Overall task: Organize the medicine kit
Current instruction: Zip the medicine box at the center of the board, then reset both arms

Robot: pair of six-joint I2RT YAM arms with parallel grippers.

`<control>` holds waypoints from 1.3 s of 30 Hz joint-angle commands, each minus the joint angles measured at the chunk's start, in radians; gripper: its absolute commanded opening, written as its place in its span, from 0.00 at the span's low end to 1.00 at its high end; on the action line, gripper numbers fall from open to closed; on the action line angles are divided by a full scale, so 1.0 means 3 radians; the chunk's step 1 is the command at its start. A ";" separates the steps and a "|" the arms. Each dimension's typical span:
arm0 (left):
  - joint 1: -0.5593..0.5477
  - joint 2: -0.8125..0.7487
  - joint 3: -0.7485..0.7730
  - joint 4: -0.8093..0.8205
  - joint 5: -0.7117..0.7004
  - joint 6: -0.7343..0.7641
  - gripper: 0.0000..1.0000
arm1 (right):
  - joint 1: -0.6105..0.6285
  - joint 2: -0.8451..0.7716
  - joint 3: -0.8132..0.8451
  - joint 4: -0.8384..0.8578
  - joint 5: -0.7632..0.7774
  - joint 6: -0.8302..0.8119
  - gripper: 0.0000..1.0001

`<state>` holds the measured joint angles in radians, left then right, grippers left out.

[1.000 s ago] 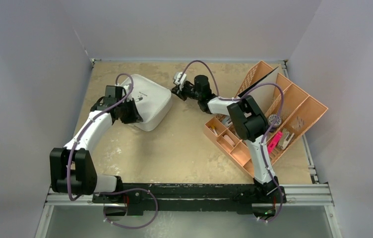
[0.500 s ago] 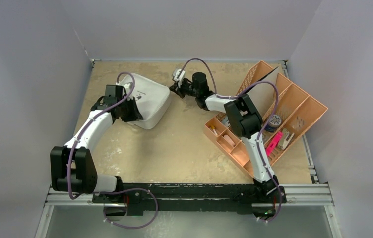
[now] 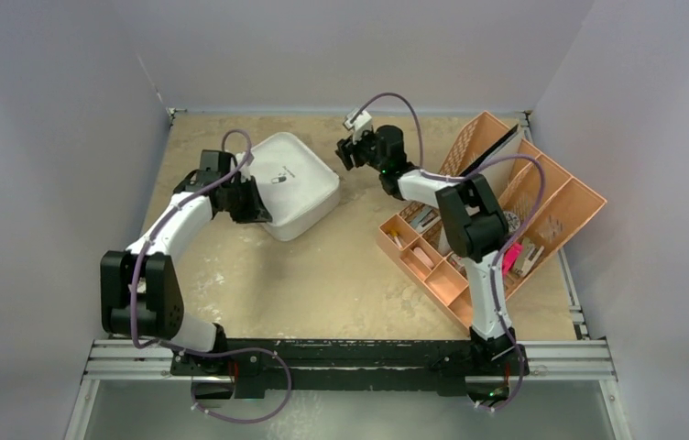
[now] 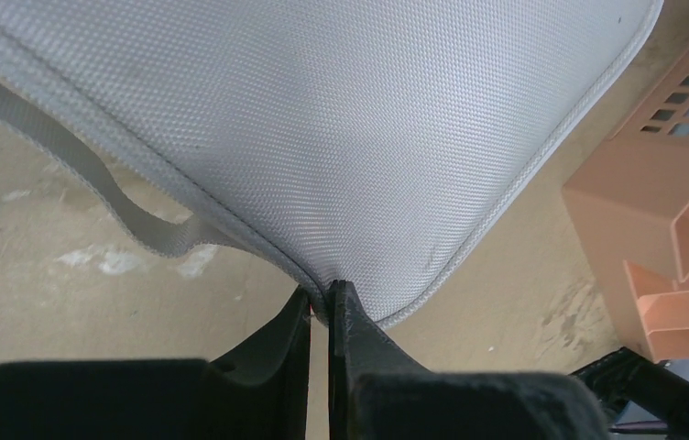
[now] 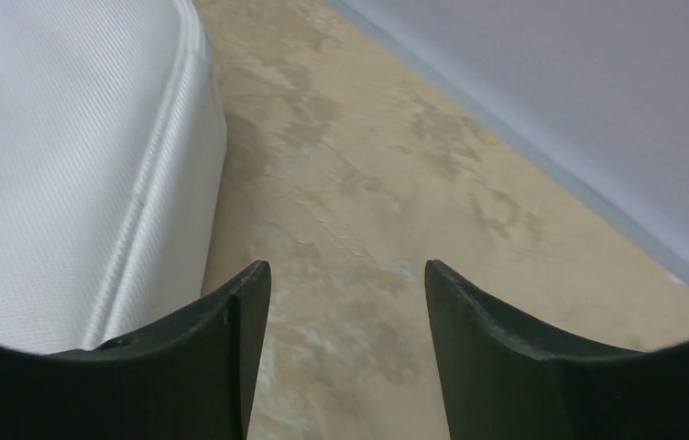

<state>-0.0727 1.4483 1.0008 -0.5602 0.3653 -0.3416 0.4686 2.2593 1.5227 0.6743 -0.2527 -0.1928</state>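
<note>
The medicine kit [image 3: 297,181] is a pale grey-white rounded-square case lying shut on the tan table at the back left. My left gripper [image 3: 261,213] is at its near left corner. In the left wrist view, the left gripper [image 4: 325,295] is shut on the seam at the edge of the medicine kit [image 4: 341,119], and a grey strap [image 4: 130,215] hangs off the case. My right gripper [image 3: 348,154] is just right of the kit, apart from it. In the right wrist view, the right gripper [image 5: 345,270] is open over bare table, with the medicine kit [image 5: 57,183] to its left.
An orange compartmented tray [image 3: 570,197] sits at the right, holding several small items, a pink one [image 3: 510,258] among them. Its corner [image 4: 680,229] shows in the left wrist view. The enclosure's back wall [image 5: 579,101] runs close behind the right gripper.
The kit has slid and turned to the right, with the left gripper still clamped on its edge. The right gripper has opened and drawn back and rightward, off the kit.
</note>
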 commanded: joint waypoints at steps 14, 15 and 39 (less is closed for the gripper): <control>-0.0068 0.0290 0.1093 -0.0180 -0.0438 -0.0269 0.36 | -0.0010 -0.1952 -0.0146 -0.1894 0.0357 0.0835 0.99; -0.0065 0.0254 0.1193 -0.0233 -0.0440 -0.0232 0.43 | -0.0013 -0.2006 -0.0076 -0.2106 0.0352 0.0906 0.99; -0.0065 -0.1440 0.1510 -0.0812 0.0945 0.0003 0.83 | -0.0008 -0.4478 -0.0502 -0.4721 0.0326 0.1883 0.99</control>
<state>-0.0975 1.0996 1.5127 -0.7799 0.5888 -0.3382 0.4644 0.9726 1.4120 -0.6113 -0.1459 0.3172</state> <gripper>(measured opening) 0.821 0.987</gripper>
